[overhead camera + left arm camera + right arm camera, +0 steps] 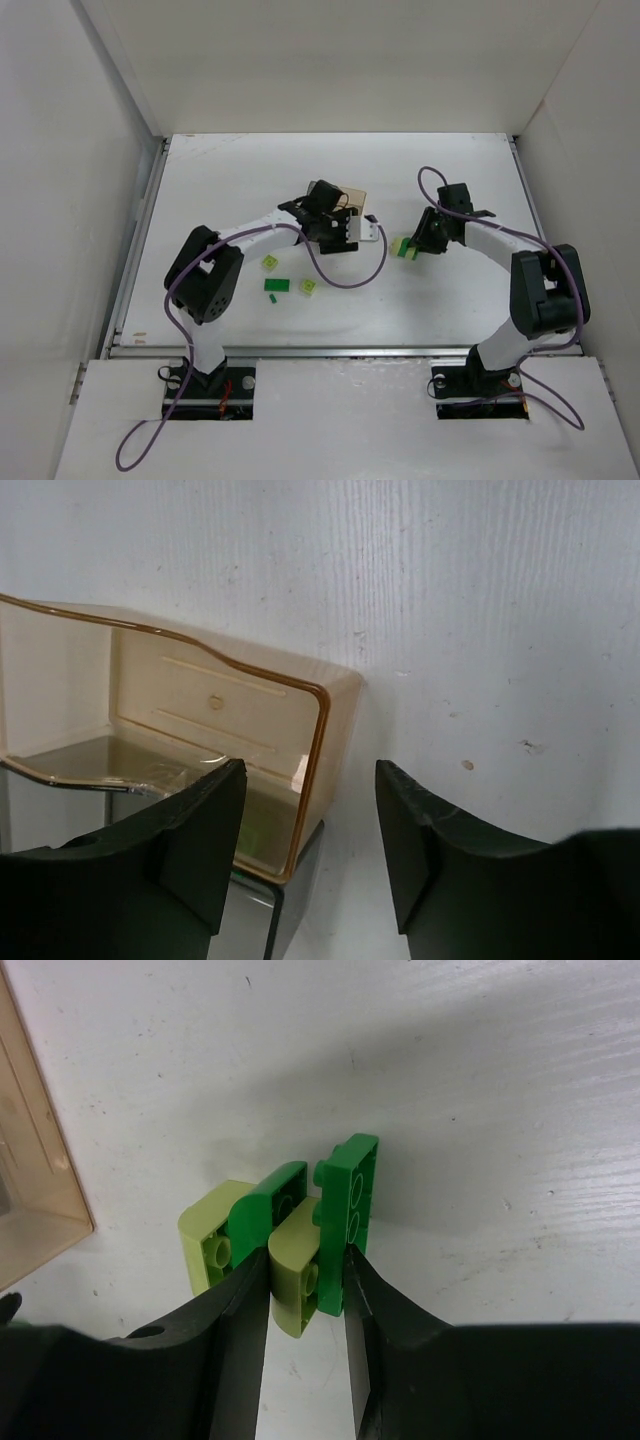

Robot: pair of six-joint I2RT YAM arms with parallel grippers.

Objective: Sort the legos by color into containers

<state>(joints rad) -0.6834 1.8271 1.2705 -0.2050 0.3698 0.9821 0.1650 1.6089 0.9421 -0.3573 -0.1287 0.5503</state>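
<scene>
The containers stand joined at mid-table: the pale orange-tan bin (354, 198) (200, 710) and the smoky grey bin (371, 231) (262, 920). My left gripper (340, 228) (310, 790) hangs open over their corner, with the tan bin's end wall between the jaws and untouched. To the right, my right gripper (416, 244) (303, 1260) is shut on a cluster of legos (403, 248) stuck together. Its fingers press a lime curved brick (295, 1270) and a dark green plate (350, 1215). A dark green curved brick (265, 1210) and another lime brick (205, 1245) cling behind.
Loose on the table left of the bins lie a lime brick (270, 263), a dark green plate (277, 285) and a second lime brick (308, 286). White walls enclose the table on three sides. Purple cables trail from both arms.
</scene>
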